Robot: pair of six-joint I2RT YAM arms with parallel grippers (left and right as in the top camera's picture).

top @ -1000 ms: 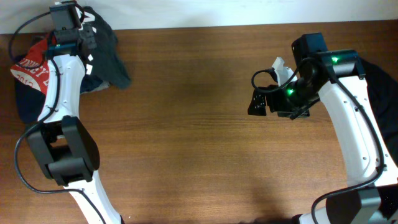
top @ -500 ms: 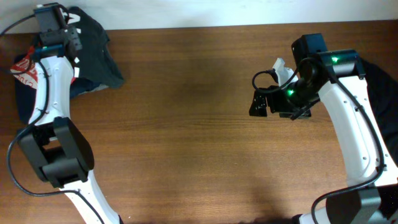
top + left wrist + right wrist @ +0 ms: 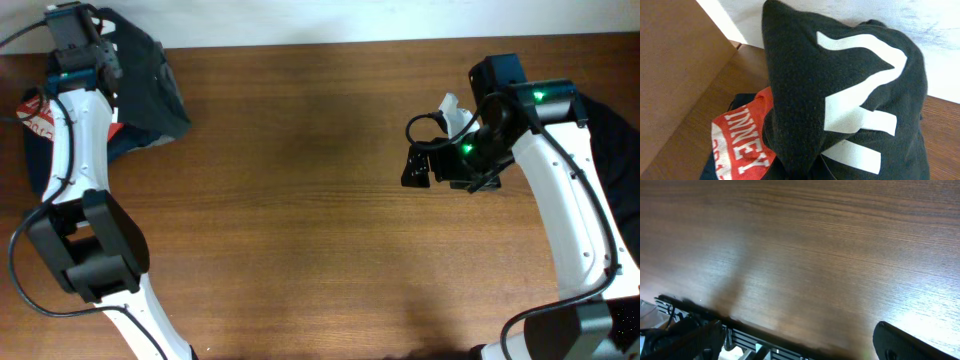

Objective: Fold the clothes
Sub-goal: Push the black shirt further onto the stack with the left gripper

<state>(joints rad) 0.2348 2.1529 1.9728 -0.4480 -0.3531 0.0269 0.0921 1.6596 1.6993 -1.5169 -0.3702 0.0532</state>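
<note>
The black T-shirt point(image 3: 145, 85) with large white lettering lies bunched at the table's far left corner. In the left wrist view the black T-shirt point(image 3: 840, 85) rises in a peak and gathers at my jaws, hiding the fingers. My left gripper point(image 3: 105, 62) is shut on it. A red garment with white lettering point(image 3: 35, 112) point(image 3: 740, 145) lies beneath it on a navy one point(image 3: 40, 165). My right gripper point(image 3: 415, 165) point(image 3: 800, 347) hangs open and empty above bare wood at centre right.
The brown wooden table point(image 3: 300, 200) stretches between both arms. A dark garment point(image 3: 612, 125) lies at the right edge behind the right arm. A white wall edge point(image 3: 730, 20) runs along the table's back.
My left gripper has moved left, dragging the black T-shirt over the red and navy garments. The right arm has not moved.
</note>
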